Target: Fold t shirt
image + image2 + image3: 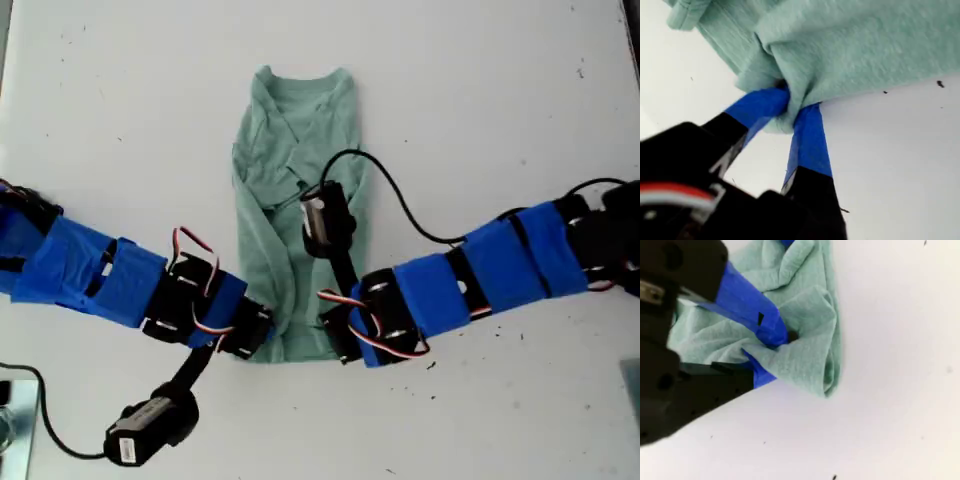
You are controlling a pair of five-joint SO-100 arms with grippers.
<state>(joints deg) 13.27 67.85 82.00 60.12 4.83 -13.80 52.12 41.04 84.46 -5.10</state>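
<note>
The t shirt lies lengthwise on the white table, sleeves already folded in. Each end effector pinches a corner of its hem: my first end effector clamps one bunch of cloth, my second end effector the other. Lifting both evenly toward the collar should keep the fold straight.

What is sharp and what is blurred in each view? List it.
Exterior view: even, flat light, soft overall, the shirt legible, the white table nearly washed out. First wrist view: shirt knit crisp, black gripper body near the lens blurred. Second wrist view: shirt folds fairly sharp, dark gripper body out of focus.
</note>
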